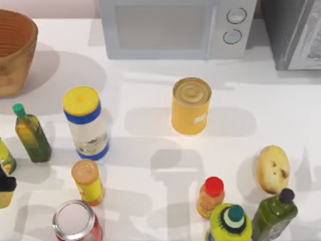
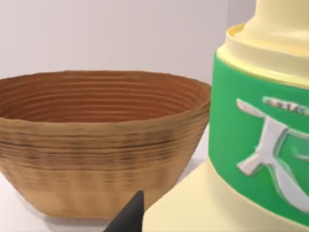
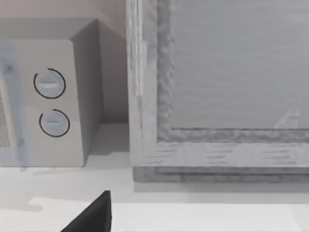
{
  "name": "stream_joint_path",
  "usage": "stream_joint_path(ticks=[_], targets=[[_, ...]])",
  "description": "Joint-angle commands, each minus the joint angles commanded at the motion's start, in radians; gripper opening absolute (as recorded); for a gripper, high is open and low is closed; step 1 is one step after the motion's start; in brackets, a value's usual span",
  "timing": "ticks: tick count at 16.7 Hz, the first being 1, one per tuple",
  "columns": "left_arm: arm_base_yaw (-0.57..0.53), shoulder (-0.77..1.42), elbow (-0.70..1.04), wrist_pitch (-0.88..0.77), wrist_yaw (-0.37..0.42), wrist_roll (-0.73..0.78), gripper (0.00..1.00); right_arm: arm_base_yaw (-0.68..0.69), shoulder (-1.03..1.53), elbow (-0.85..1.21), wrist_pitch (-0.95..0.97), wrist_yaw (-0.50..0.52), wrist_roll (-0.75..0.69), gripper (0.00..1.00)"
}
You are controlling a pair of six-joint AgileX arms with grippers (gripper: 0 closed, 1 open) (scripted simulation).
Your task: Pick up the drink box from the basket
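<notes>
Drink box (image 2: 251, 145) sits right against the left gripper (image 2: 128, 220), its green band and cream shoulder just beside the one dark jaw tip in sight; I cannot tell whether the jaws are clamped on it. The basket (image 2: 96, 145) stands on the table (image 1: 150, 150) beyond those jaws, and the box is outside it. The right gripper (image 3: 91, 215) faces the grey-framed cabinet, its jaws' state also impossible to tell.

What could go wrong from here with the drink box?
1. Left gripper, at the table's left edge, has the drink box close by, in front of the basket; grip unseen, may slip.
2. Green oil bottle and yellow-lidded jar stand near; a swing could topple them.
Right gripper faces the grey-framed cabinet.
</notes>
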Motion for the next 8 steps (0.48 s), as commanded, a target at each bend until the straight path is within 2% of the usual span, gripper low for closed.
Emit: stream_joint_path(ticks=[6,8], targets=[[0.003,0.002,-0.002,0.000,0.000,0.002,0.00,0.000,0.000,0.000,0.000,0.000,0.000,1.00],[-0.028,0.033,0.028,0.024,-0.030,0.001,0.00,0.000,0.000,0.000,0.000,0.000,0.000,1.00]])
